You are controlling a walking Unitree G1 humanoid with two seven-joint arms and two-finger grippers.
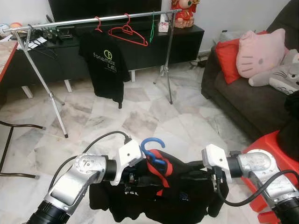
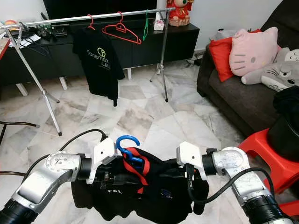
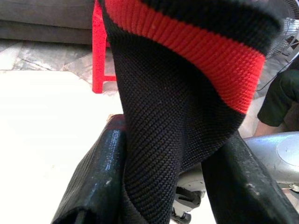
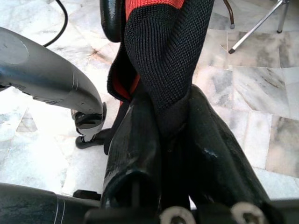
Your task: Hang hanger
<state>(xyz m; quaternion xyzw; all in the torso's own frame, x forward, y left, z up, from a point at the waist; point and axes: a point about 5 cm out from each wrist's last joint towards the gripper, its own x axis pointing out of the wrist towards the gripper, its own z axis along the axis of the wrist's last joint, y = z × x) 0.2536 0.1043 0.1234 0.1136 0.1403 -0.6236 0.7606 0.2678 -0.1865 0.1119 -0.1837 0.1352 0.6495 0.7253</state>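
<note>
A black shirt with red trim [image 1: 177, 196] hangs on a blue hanger whose hook [image 1: 152, 144] sticks up between my two arms, low in front of me. My left gripper [image 1: 139, 176] is shut on the shirt's left shoulder; black and red fabric [image 3: 187, 116] sits pinched between its fingers [image 3: 100, 177]. On the shirt's right shoulder my right gripper [image 1: 195, 170] is shut too, with fabric [image 4: 163, 70] squeezed between its fingers [image 4: 133, 149]. The silver clothes rail [image 1: 93, 19] stands across the room ahead.
On the rail hang a black printed T-shirt [image 1: 105, 65], a red hanger [image 1: 127, 32] and a green hanger [image 1: 153, 28]. A dark sofa [image 1: 243, 98] with pillows is at the right, a red stool [image 1: 273, 149] by my right arm. Marble floor [image 1: 140, 116] lies between.
</note>
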